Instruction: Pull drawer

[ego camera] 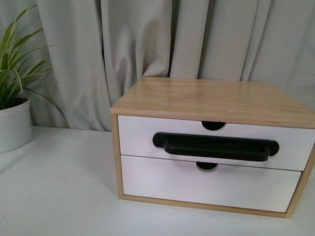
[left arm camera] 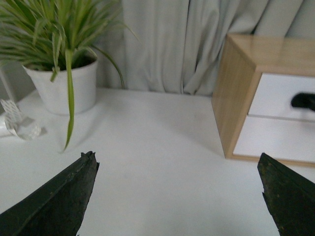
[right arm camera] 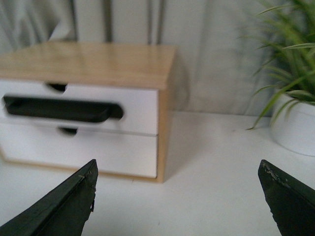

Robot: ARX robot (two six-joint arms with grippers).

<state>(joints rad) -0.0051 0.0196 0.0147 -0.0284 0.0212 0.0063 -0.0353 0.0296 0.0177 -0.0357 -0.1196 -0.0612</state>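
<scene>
**Both pincers gape, short of the handle**

Nearest you, the left pincer (left arm camera: 176, 162) and the right pincer (right arm camera: 177, 167) both have their dark fingers spread wide, holding nothing, above the bare white surface (ego camera: 59, 187).

Ahead of them stands the low pale-wood cabinet (ego camera: 206, 98). Your target is its upper part: the white-fronted wooden drawer (ego camera: 140, 140) with a half-round notch in its top edge. It looks closed, sitting about flush with the plain white drawer front (ego camera: 211, 184) below. Its wide black bar handle (ego camera: 215, 146) runs level, side to side, so your fingers must close above and below it.

The right wrist view shows almost the whole handle, ahead and toward the left arm's side. The left wrist view catches only the handle's tip at the frame edge. The right arm looks better placed.

Neither arm shows in the front view. Only the right wrist view shows the leafy plant in a white pot (right arm camera: 295, 130) beyond the cabinet's far side. A grey pleated curtain (ego camera: 123, 44) hangs behind everything.
</scene>
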